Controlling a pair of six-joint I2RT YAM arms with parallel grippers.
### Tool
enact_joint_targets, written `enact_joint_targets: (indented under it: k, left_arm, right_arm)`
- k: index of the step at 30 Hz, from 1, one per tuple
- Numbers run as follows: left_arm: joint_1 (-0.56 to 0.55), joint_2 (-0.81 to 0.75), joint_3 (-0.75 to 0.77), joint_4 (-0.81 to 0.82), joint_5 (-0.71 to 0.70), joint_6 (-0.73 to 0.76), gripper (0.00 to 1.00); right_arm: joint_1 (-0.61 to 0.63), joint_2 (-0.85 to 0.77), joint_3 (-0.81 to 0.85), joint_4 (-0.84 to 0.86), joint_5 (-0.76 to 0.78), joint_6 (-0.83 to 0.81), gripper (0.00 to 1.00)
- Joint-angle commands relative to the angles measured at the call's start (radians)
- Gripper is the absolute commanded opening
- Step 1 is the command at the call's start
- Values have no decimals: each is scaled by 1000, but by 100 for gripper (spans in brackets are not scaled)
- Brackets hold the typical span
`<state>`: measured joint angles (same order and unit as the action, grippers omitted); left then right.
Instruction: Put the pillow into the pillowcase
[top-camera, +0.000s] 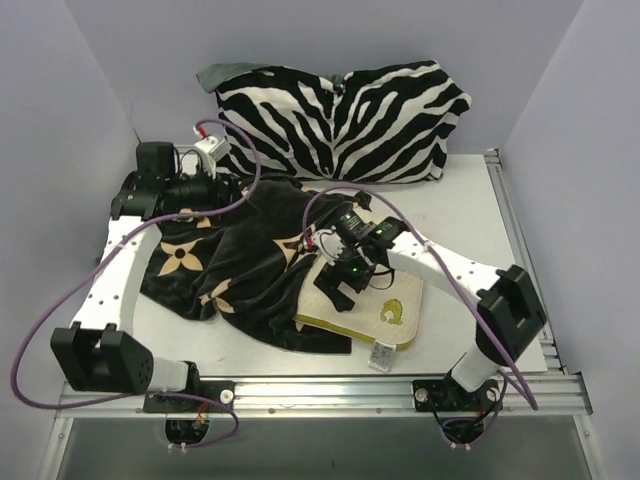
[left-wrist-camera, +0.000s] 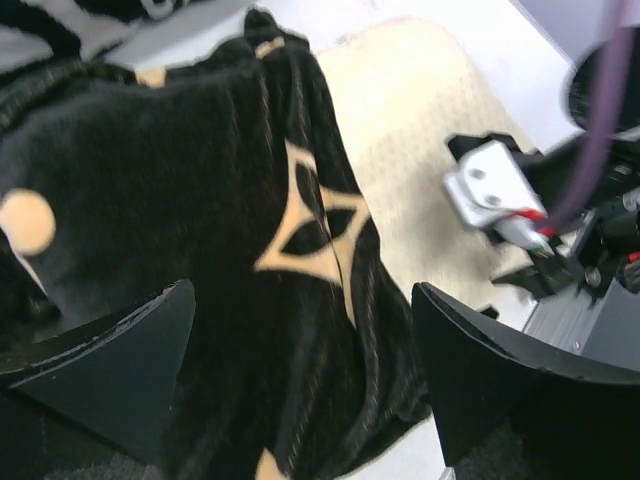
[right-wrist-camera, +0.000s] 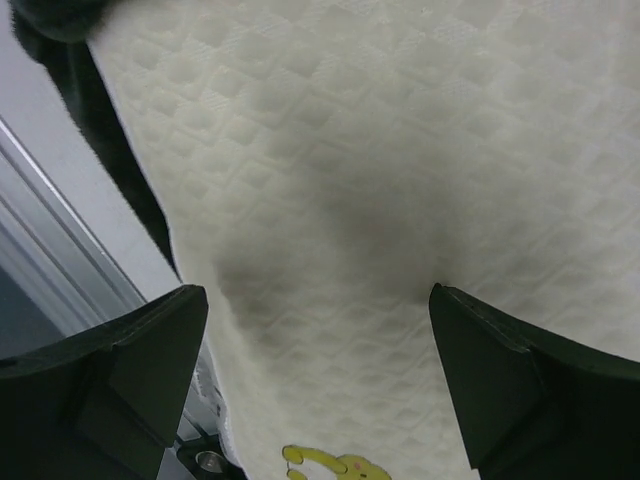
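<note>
Partly done: the pillow (top-camera: 385, 300) seems partway inside the pillowcase (top-camera: 240, 260), logo end out; left end effector (left-wrist-camera: 302, 295) and right end effector (right-wrist-camera: 318, 293) spread, empty.

White arm links (top-camera: 118, 272), black joint housings (top-camera: 100, 358), looping purple cables (left-wrist-camera: 600, 110), black wedge-shaped tool fingers (left-wrist-camera: 110, 370).

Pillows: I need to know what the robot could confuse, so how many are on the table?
3. Two zebra-striped cushions lie at the back; a cream pillow lies front centre, its left part under the pillowcase. The fabric could hide another.
</note>
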<state>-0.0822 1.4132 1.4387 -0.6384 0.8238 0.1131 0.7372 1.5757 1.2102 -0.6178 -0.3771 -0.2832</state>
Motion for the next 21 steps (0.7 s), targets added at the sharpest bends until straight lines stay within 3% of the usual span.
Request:
enact_joint_targets:
  k: [1,2,4,5,6,8,9,10,11,13,16,21]
  left_arm:
    - [21,-107,-82,-96,44,134,97]
    - [21,-159,-101,-121,44,169,97]
    - [16,-210,-144,-236,52,311,97]
    - [9,-253,-152,-359,49,467,97]
    - [-5,-270,-161,-412,37,535,97]
    - [-112,-321,-208,-481,-47,627,96]
    - [-175,-332,-227,-486,-87,632,95]
    - [-336,-338,-265,-489,-132,631,93]
    - [-406,-336,-280,-488,-165,617,92]
    - [-596,-323,-351,-457,-239,597,91]
    - [-791,-251,-418,-301,-366,548,90]
    - [-912,-139,-484,-54,-541,542,92]
  right_arm:
    - [27,119,12,-7,132,-22,100]
    - [28,147,38,-5,138,-17,99]
    - [22,213,67,-5,132,-2,83]
    - [16,225,103,-8,113,6,72]
    - [10,233,120,-7,92,15,48]
    - [-18,234,156,-8,41,36,31]
    - [-30,224,195,-8,-32,44,14]
    - [-45,225,215,-8,-64,55,7]
    - [-73,221,236,-10,-113,76,2]
    - [-107,221,291,-13,-224,102,0]
    - [-145,230,316,-23,-309,107,0]
    - [-154,221,301,-37,-336,64,0]
